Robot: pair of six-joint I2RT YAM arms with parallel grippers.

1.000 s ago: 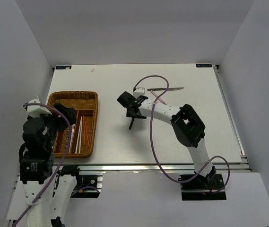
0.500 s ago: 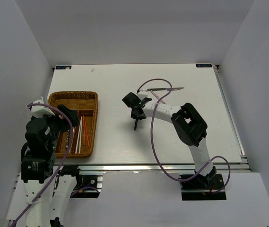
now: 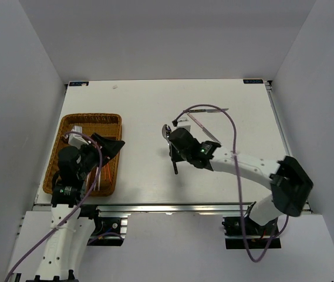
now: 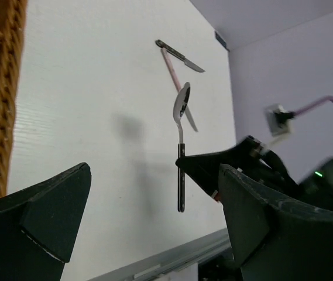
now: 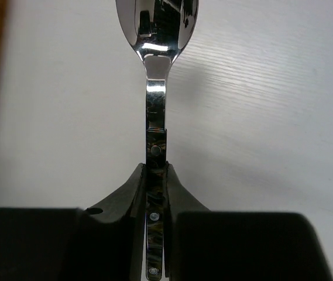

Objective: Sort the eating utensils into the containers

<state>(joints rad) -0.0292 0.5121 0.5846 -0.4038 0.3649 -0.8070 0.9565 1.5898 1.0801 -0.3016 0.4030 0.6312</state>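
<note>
Since a second ago the right arm (image 3: 243, 166) has unfolded, its elbow swung out to the near right corner, and the spoon (image 3: 173, 154) it carries has risen a little. The left arm (image 3: 73, 167) has dropped forward, so its jaws now hang over the right side of the wicker tray (image 3: 90, 119).

The right arm's jaws are closed tight on the spoon's dark handle, with the silver bowl sticking out beyond the fingertips (image 5: 136, 184). In the left wrist view the spoon (image 4: 181, 149) is held clear of the worktop (image 3: 137, 100), its shadow lying apart from it to the left. It sits near the middle of the worktop, well apart from the tray.

The left arm's jaws stand wide open and hold nothing. They are between the spoon and the tray's slots. That arm hides most of what lies in the tray. Bare worktop separates the tray's right rim from the spoon.

Farther back, beyond the spoon, two knives lie flat: a dark-handled knife (image 4: 178, 54) and a pink-handled knife (image 4: 170, 67), meeting at one end in a V. The right arm's purple cable (image 3: 213, 108) arches over them in the top view.
</note>
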